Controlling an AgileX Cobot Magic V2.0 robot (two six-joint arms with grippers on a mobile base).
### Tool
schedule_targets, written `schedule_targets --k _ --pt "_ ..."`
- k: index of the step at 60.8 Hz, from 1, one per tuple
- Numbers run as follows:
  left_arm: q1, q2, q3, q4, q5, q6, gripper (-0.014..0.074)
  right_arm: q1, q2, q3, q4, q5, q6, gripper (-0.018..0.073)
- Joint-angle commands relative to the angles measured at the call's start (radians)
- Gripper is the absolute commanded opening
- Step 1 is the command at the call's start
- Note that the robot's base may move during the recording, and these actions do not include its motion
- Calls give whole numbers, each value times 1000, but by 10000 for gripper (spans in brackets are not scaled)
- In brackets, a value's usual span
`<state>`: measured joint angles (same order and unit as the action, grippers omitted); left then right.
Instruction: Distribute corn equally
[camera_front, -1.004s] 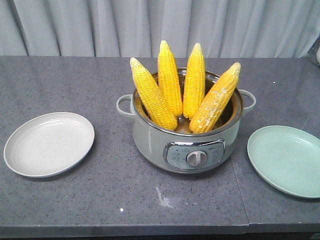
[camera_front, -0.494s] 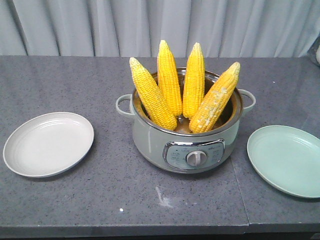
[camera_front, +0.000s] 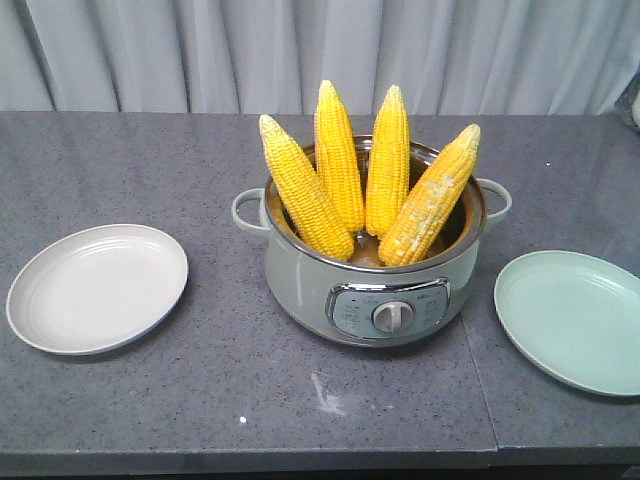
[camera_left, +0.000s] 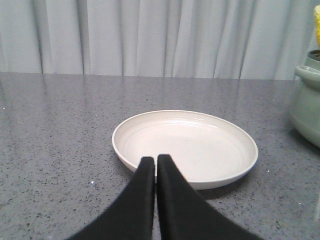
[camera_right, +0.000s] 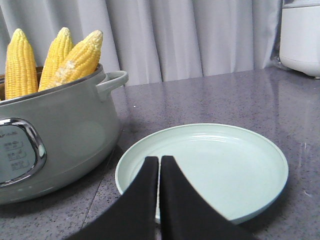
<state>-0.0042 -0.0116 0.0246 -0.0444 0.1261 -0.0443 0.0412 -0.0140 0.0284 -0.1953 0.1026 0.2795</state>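
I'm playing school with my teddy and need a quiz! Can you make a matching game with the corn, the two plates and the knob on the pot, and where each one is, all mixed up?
Things:
1. corn
2. cream plate
3. green plate
4. knob

Places:
A. on the front of the pot
B. to the right of the pot
C. standing up inside the pot
D. to the left of the pot

Pairs: 1-C, 2-D, 3-B, 4-A

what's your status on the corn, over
Left gripper shut, empty, facing the white plate. Right gripper shut, empty, facing the green plate. Four corn cobs standing in the electric pot, none plated. Nothing blocking.
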Motion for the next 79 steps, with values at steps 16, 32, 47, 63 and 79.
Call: schedule_targets --k 16,32,47,63,79 --pt "-10 -13 -25 -2 -134 0 -6 -2 -3 17 -10 -76 -1 -2" --pt "-10 -13 -30 -61 -247 -175 -6 -2 -3 17 77 -200 133 -2" --pt "-10 -13 -30 -61 -344 -301 -6 -2 -3 17 204 -234 240 -2" --pt "-10 -13 -126 -2 -429 -635 -4 -2 0 -131 173 -201 214 9" --pt "-10 33 -454 266 -114 -635 17 -2 157 -433 87 -69 128 211"
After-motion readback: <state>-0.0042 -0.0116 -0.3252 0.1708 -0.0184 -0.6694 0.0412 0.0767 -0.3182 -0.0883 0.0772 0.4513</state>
